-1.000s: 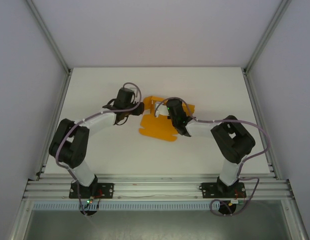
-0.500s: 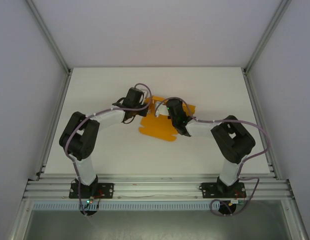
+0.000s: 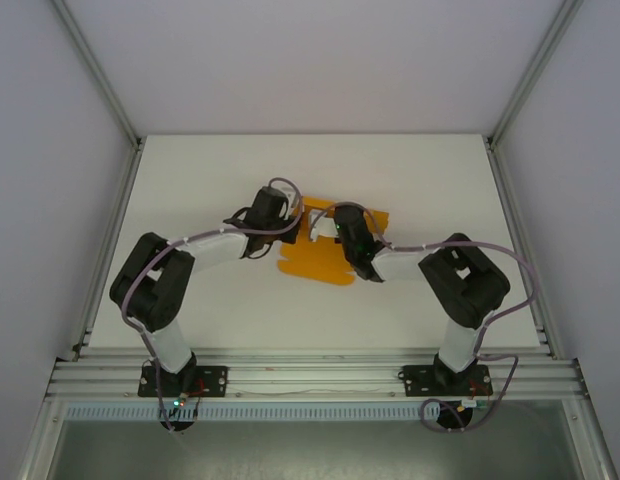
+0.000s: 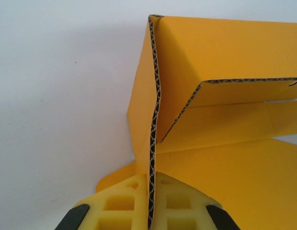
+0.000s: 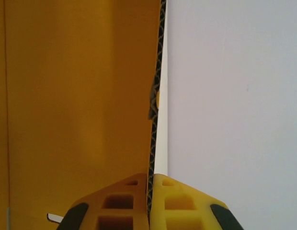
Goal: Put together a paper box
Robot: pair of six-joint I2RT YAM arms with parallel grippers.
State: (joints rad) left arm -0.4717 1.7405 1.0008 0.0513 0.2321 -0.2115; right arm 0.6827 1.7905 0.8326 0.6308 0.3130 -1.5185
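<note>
The paper box (image 3: pixel 320 262) is an orange-yellow die-cut card sheet lying mid-table, partly folded. My left gripper (image 3: pixel 290 222) is at its left far corner, shut on a raised side flap. In the left wrist view that flap's corrugated edge (image 4: pixel 153 143) stands upright between the yellow pads (image 4: pixel 120 201), with another folded panel (image 4: pixel 225 57) leaning to the right. My right gripper (image 3: pixel 335 228) is over the sheet's far middle, shut on another upright flap (image 5: pixel 91 96), its edge pinched between the pads (image 5: pixel 179 199).
The white table (image 3: pixel 210 170) is walled by grey panels on three sides, with aluminium rails (image 3: pixel 310 375) along the near edge where both arm bases are bolted. Bare table surface lies all around the sheet.
The left arm has swung right toward the sheet and its gripper has shut on the left flap. The right gripper stays shut on its flap and has shifted a little; the sheet looks more folded.
</note>
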